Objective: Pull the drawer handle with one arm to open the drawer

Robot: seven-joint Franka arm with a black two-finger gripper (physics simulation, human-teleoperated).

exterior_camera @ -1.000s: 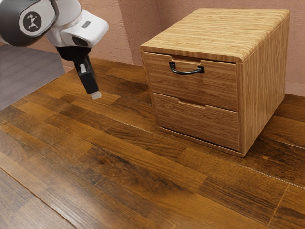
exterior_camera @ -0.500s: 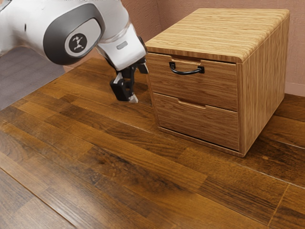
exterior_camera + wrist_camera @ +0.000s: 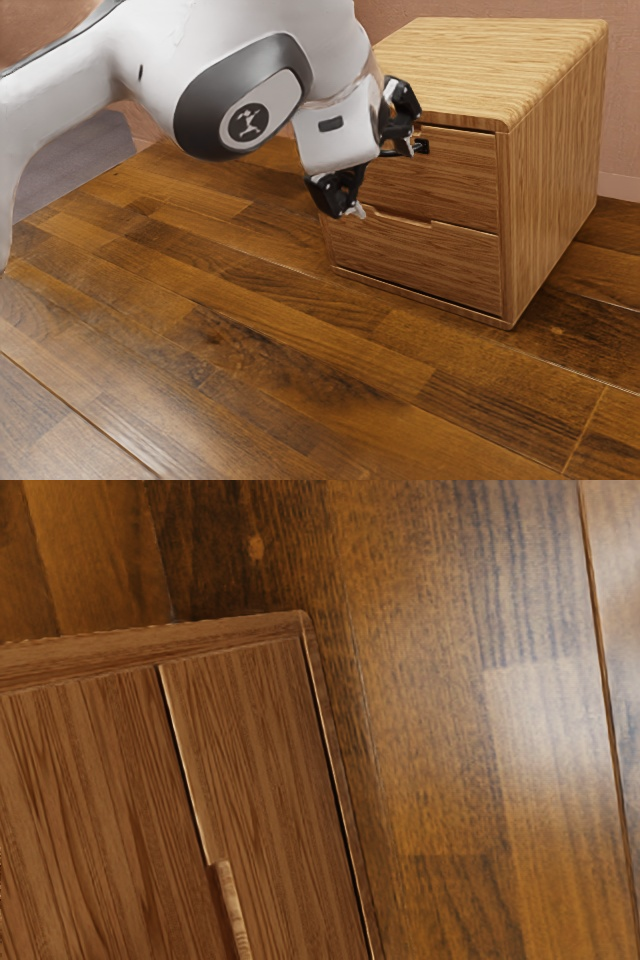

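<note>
A wooden cabinet [image 3: 480, 70] with two drawers stands at the exterior view's right. The upper drawer [image 3: 455, 185] carries a black handle [image 3: 421, 146]; just its right end shows past my hand, and this drawer's front sits flush with the cabinet face. My gripper [image 3: 342, 203] hangs open in front of the cabinet's left front, pointing toward it, at the seam above the lower drawer [image 3: 420, 255]. It holds nothing. In the wrist view, the upper drawer [image 3: 80, 810] and the lower drawer [image 3: 265, 780] lie just in front of my hand.
Dark wooden floor [image 3: 250, 330] spreads in front of the cabinet. A pink wall [image 3: 620, 90] runs behind it. A grey floor patch [image 3: 60, 150] lies at the far left.
My arm has swung from the exterior view's left toward the right, up to the cabinet front. It now covers most of the handle. The drawers have not moved.
</note>
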